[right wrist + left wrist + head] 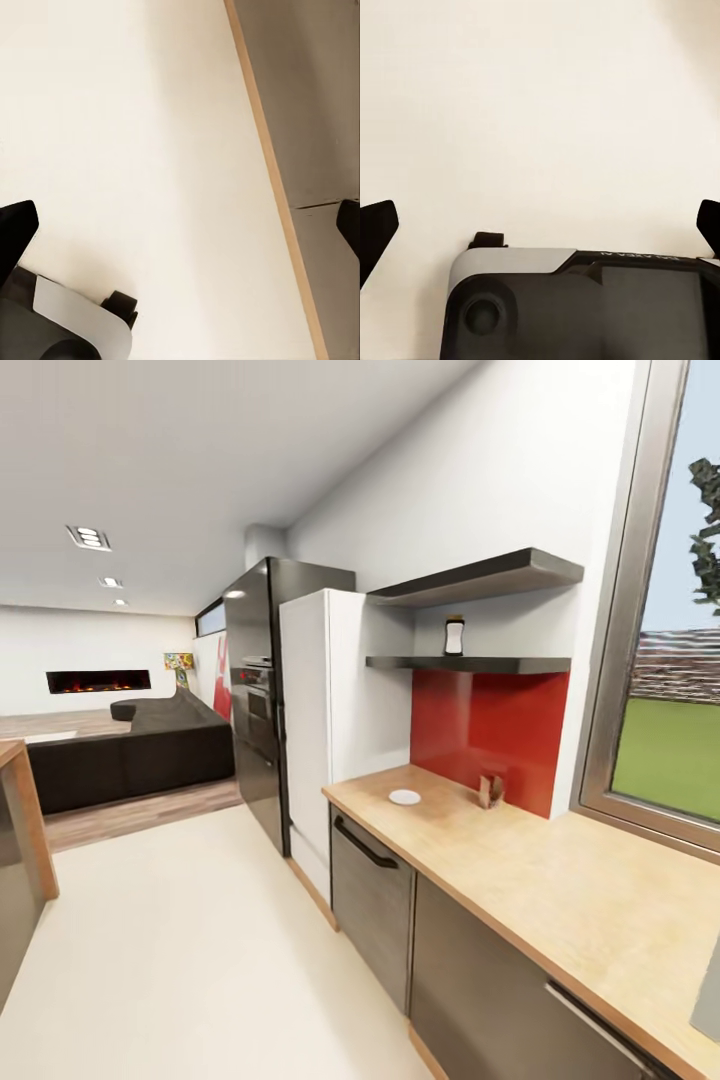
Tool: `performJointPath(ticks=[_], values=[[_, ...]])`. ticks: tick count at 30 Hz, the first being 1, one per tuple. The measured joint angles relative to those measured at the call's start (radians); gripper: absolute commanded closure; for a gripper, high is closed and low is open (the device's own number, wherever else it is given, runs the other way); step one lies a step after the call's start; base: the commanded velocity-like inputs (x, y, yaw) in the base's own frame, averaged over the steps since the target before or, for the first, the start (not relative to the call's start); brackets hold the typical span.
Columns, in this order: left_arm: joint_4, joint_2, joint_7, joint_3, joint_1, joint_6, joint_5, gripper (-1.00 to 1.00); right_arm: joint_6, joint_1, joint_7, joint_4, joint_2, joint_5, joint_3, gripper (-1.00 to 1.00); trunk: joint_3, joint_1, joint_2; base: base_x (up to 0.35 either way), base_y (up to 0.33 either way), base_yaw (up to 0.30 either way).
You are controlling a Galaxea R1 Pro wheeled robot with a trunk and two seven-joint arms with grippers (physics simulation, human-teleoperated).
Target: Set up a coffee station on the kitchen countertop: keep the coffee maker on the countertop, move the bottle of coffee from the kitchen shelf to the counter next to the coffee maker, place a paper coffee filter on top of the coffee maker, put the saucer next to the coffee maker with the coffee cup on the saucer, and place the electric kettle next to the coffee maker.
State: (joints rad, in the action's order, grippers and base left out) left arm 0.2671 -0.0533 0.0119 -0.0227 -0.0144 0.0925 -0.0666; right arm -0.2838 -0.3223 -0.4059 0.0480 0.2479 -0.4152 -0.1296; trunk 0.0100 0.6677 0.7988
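Observation:
The bottle of coffee (454,634), dark with a pale cap, stands upright on the lower dark wall shelf (520,663). A white saucer (404,797) lies on the wooden countertop (560,900) near its far end. A small brown object (490,790) stands by the red backsplash; I cannot tell what it is. My left gripper (540,225) hangs open over the pale floor, above the robot's grey base (577,307). My right gripper (180,221) is open too, over the floor beside a cabinet front (307,97). Both hold nothing.
A white fridge (320,720) and a black oven tower (255,700) stand beyond the counter. An upper shelf (480,575) is bare. A pale grey object (708,990) is cut off at the counter's near right. A wooden unit (20,820) stands left; a sofa (130,750) lies farther back.

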Motion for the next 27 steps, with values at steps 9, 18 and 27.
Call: performJointPath(ticks=[9,18,27], values=[[0.0,0.0,0.0,0.0,0.0,0.0,0.0,-1.0,0.001,0.0,0.0,0.0,0.0,0.0,0.0,-1.0,0.0,0.0,0.0,0.292,0.168,0.0],[0.0,0.0,-0.001,0.001,0.0,0.0,0.0,-1.0,0.001,0.0,0.0,0.0,-0.001,0.0,0.0,-1.0,0.0,0.0,0.0,0.315,0.13,0.0],[0.0,0.001,0.0,0.0,0.0,0.0,0.0,-1.0,0.004,0.021,-0.001,0.001,-0.01,-0.002,0.003,-1.0,0.0,0.0,0.0,0.316,0.128,0.0]])
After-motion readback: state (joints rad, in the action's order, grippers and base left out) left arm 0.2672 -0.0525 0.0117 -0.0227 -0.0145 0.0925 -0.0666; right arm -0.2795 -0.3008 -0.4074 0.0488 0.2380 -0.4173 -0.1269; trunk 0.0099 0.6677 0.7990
